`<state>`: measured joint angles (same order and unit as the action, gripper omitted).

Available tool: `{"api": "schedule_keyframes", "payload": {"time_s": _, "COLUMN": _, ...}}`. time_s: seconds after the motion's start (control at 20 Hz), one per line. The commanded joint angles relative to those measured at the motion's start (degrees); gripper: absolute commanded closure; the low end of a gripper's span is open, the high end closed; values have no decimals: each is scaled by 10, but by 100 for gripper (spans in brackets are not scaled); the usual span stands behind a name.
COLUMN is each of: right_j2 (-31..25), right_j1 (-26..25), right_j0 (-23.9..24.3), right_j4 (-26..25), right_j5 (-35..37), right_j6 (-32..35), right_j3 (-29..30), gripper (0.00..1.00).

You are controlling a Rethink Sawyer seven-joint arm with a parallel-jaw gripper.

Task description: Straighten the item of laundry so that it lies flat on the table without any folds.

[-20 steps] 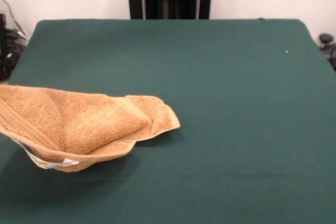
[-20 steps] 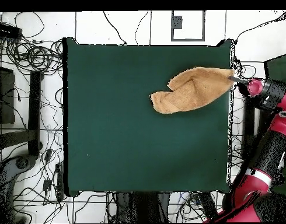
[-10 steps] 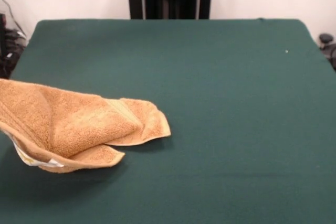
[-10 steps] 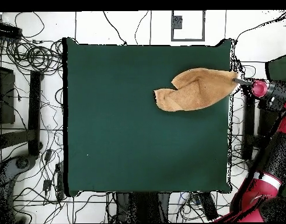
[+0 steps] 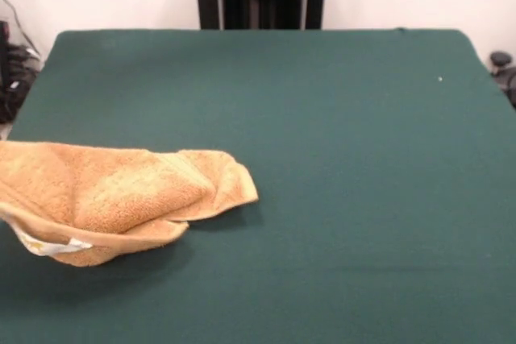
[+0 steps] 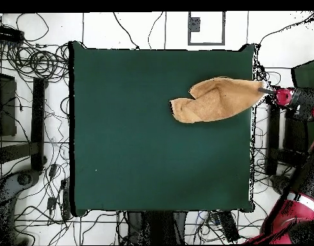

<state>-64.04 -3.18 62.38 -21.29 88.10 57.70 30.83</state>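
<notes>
One camera faces across the table [image 5: 339, 199]; the other looks straight down on it.

Red and black jointed arm [image 6: 299, 192], seen only from overhead: glossy red rounded shell segments [image 6: 289, 214] near the base, black bands and black links between. Red cylindrical wrist section [image 6: 285, 97] with a dark grey-black collar [image 6: 304, 102] behind it, narrowing to a thin dark gripper tip [image 6: 265, 91]. Surface speckled, finer markings not legible.
</notes>
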Motion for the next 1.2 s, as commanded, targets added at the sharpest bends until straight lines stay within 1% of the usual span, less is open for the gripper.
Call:
{"api": "schedule_keyframes", "payload": {"time_s": 0.05, "right_j2": 43, "right_j1": 46, "right_j0": -35, "right_j4": -44, "right_j5": -95, "right_j6": -200, "right_j3": 76, "gripper": 100}}
{"api": "schedule_keyframes", "payload": {"time_s": 0.25, "right_j2": 40, "right_j1": 79, "right_j0": -35, "right_j4": -47, "right_j5": -102, "right_j6": -198, "right_j3": 88, "gripper": 100}}
{"api": "schedule_keyframes", "payload": {"time_s": 0.45, "right_j2": 32, "right_j1": 106, "right_j0": -37, "right_j4": -39, "right_j5": -91, "right_j6": -188, "right_j3": 88, "gripper": 100}}
{"api": "schedule_keyframes", "payload": {"time_s": 0.7, "right_j2": 15, "right_j1": 105, "right_j0": -38, "right_j4": -16, "right_j5": -89, "right_j6": -166, "right_j3": 86, "gripper": 100}}
{"api": "schedule_keyframes", "payload": {"time_s": 0.8, "right_j2": 16, "right_j1": 106, "right_j0": -36, "right_j4": -9, "right_j5": -95, "right_j6": -148, "right_j3": 99, "gripper": 100}}
{"api": "schedule_keyframes", "payload": {"time_s": 0.9, "right_j2": 25, "right_j1": 118, "right_j0": -27, "right_j4": -9, "right_j5": -113, "right_j6": -128, "right_j3": 137, "gripper": 100}}
{"api": "schedule_keyframes", "payload": {"time_s": 1.05, "right_j2": 35, "right_j1": 141, "right_j0": -11, "right_j4": -20, "right_j5": -162, "right_j6": -105, "right_j3": 204, "gripper": 100}}
{"api": "schedule_keyframes", "payload": {"time_s": 1.2, "right_j2": 32, "right_j1": 154, "right_j0": 6, "right_j4": -22, "right_j5": -208, "right_j6": -74, "right_j3": 263, "gripper": 100}}
